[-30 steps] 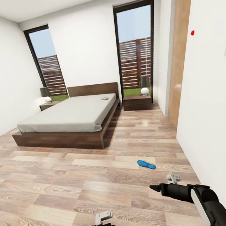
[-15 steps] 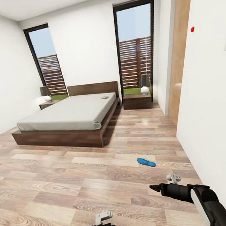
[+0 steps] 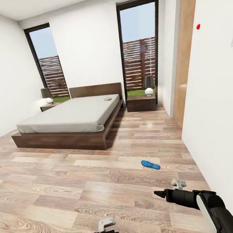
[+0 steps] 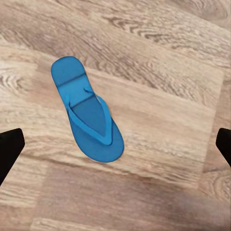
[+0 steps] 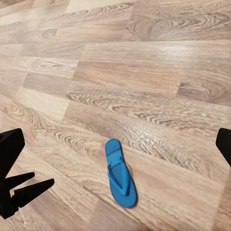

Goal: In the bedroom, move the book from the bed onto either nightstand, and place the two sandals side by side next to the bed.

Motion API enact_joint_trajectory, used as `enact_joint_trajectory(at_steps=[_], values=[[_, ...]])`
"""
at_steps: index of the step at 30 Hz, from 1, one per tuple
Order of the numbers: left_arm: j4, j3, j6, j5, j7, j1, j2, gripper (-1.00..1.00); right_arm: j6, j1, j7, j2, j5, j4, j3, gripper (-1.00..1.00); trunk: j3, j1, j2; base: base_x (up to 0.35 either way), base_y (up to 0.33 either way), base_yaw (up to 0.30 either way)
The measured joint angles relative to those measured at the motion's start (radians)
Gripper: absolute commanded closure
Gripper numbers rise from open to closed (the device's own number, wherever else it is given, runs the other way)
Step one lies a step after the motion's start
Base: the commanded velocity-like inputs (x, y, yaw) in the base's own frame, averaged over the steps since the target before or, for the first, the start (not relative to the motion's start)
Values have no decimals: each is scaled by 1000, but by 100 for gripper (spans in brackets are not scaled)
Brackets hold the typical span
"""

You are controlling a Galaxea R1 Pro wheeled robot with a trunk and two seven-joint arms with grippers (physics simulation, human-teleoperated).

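Both my arms low, forearms forward; left gripper point(image 4: 115, 144) spread wide above blue sandal point(image 4: 87, 110), right gripper point(image 5: 115, 144) spread too.

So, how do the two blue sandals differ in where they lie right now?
The farther sandal lies out on the wood floor, ahead of the right gripper. The nearer sandal lies right below the left gripper, between its open fingers in the left wrist view; in the head view only a blue edge of it peeks out. Both are bright blue, lie flat with straps up, are apart from the bed, and neither is held.
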Motion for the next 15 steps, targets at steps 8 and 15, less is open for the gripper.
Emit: enact_joint_trajectory(at_steps=[8, 15], values=[[0, 0, 0, 0, 0, 0, 0, -100, 0, 0, 0, 0, 0, 0, 0, -100, -25, 31, -56, 0, 0, 0], [0, 0, -1, 0, 0, 0, 0, -100, 0, 0, 0, 1, 0, 0, 0, -100, -47, 58, -105, 0, 0, 0]])
